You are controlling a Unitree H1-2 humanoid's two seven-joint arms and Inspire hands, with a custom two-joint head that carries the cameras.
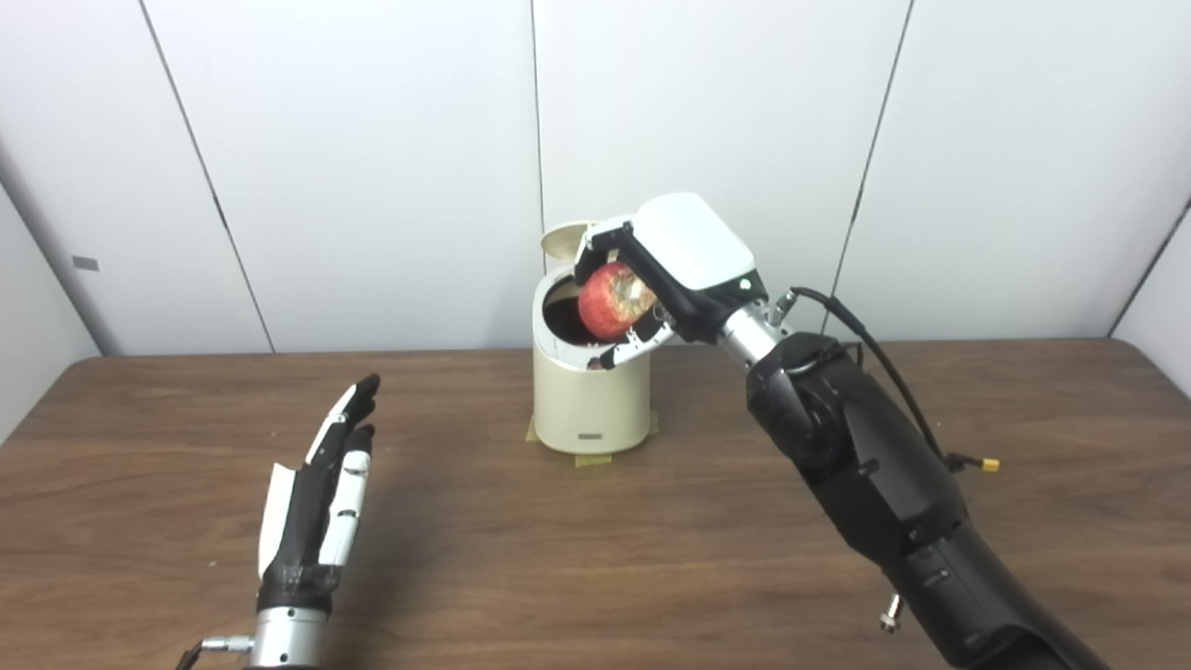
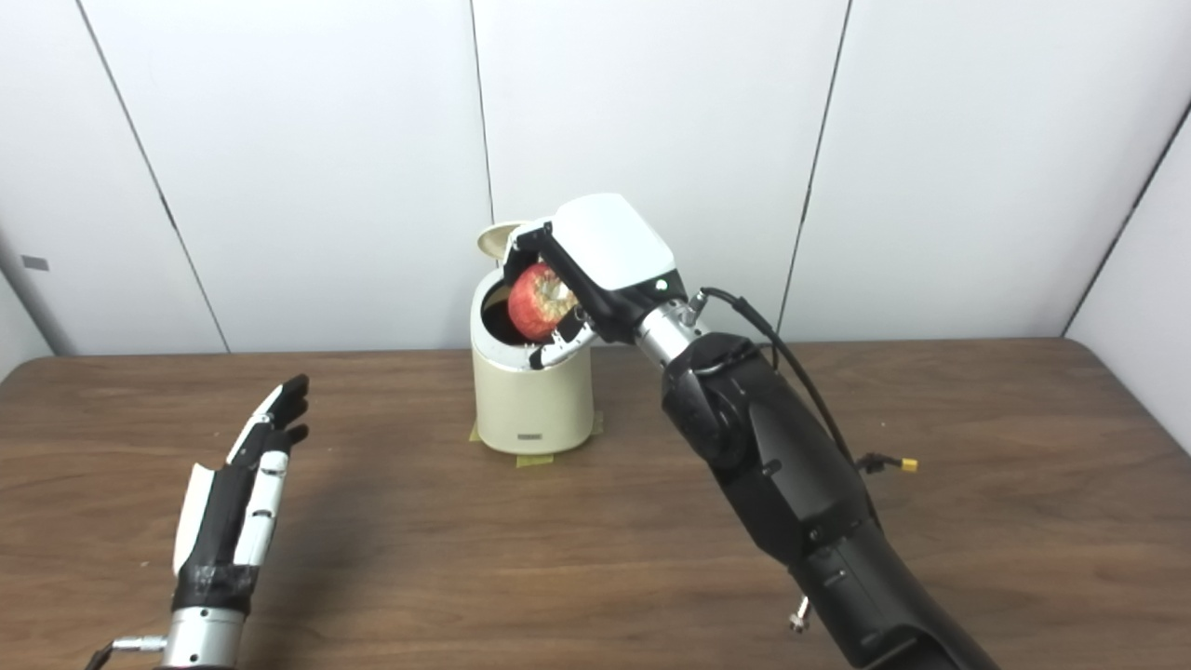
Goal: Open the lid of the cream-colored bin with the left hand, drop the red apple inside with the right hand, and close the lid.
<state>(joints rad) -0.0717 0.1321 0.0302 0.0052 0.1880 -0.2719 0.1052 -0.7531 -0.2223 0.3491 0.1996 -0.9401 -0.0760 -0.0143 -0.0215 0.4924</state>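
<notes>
The right hand (image 1: 665, 279) grips the red apple (image 1: 609, 300) above the cream-colored bin (image 1: 588, 400), whose lid (image 1: 564, 239) is up, near the table's (image 1: 595, 558) far edge; the left hand (image 2: 240, 493) is flat, empty. Both views match.

right hand (image 1: 665, 279) raised, fingers (image 1: 625, 352) curled, left hand (image 1: 321, 493) flat, empty
</notes>
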